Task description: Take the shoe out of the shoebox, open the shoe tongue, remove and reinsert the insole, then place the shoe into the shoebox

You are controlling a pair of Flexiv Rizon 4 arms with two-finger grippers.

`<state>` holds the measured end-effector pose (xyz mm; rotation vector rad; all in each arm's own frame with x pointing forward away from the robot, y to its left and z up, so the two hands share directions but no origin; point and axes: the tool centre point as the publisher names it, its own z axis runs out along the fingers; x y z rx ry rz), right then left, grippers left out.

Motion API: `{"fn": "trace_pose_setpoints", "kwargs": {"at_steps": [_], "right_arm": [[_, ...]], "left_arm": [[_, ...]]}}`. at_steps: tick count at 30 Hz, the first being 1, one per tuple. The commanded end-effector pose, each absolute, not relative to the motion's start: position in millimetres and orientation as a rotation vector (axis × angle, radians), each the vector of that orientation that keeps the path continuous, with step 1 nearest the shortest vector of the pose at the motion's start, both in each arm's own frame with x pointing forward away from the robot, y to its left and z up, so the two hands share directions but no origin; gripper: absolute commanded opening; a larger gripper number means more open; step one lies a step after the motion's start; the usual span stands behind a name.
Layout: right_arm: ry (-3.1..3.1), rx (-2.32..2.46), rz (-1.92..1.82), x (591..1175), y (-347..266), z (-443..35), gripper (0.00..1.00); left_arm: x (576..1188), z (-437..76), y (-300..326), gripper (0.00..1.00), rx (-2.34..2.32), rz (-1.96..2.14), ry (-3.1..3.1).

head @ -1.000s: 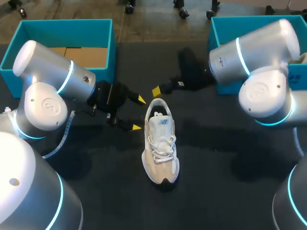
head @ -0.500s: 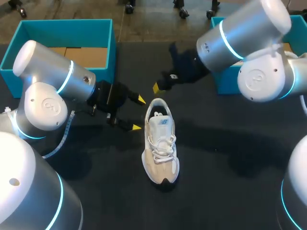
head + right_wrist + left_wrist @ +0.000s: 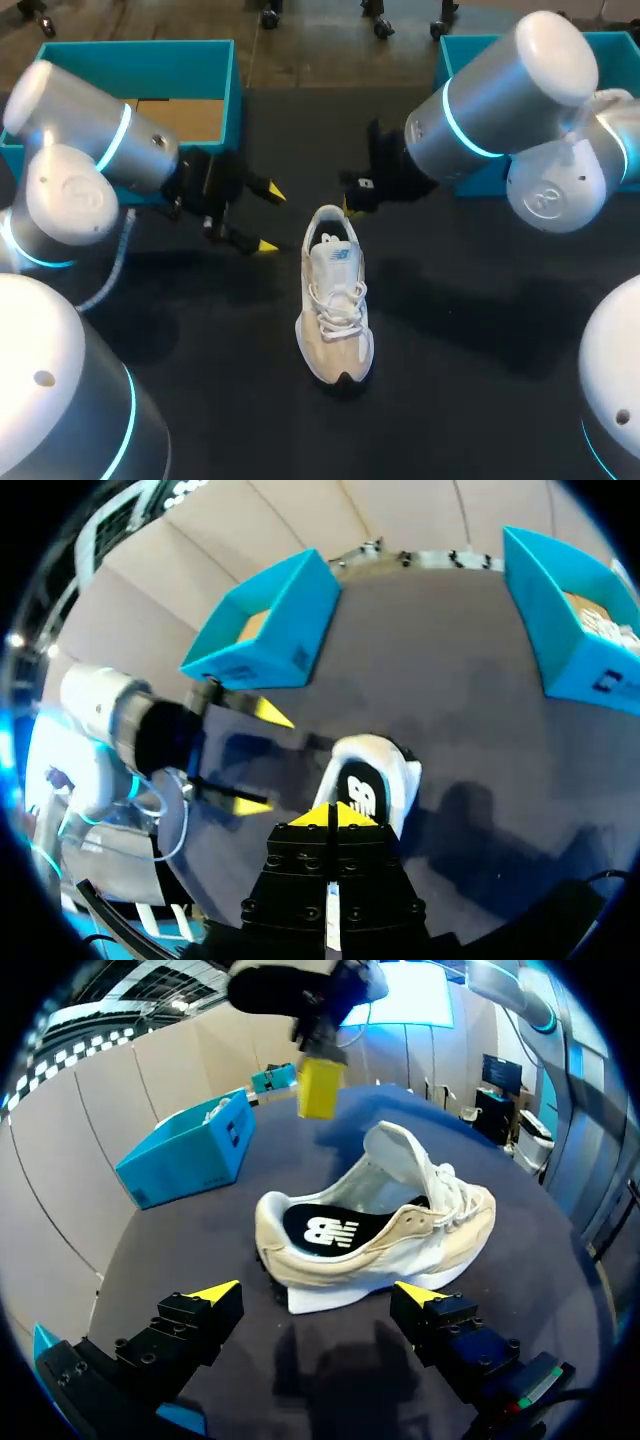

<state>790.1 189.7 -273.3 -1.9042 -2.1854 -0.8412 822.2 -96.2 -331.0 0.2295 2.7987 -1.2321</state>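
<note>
Shoe (image 3: 335, 300) on the table (image 3: 470, 350), centre frame, toe nearest.
Light and soft, I judge; the heel collar should grip best. My left claw (image 3: 268, 218) gapes wide beside the heel; my right claw (image 3: 348, 207), shut empty, hangs behind it.

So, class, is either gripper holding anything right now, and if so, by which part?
Nothing is held. The left gripper is open beside the shoe; the right gripper is shut and empty above its heel.
</note>
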Motion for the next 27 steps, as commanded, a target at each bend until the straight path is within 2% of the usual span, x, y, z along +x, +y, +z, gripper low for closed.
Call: {"fn": "trace_pose_setpoints", "kwargs": {"at_steps": [1, 12, 27], "right_arm": [[-2.278, -2.104, -0.680, 786.7, 196.7, -277.9, 0.00], [-2.241, -2.157, -0.528, 780.4, 207.4, -288.1, 0.00], [-2.241, -2.157, -0.528, 780.4, 207.4, -288.1, 0.00]], "left_arm": [[827.5, -307.3, -77.2, 1.00, 0.235, -1.223, 2.851], [827.9, -278.1, -62.5, 1.00, 0.241, -1.127, 2.869], [839.0, -254.2, -41.0, 1.00, 0.179, -1.006, 2.978]]}}
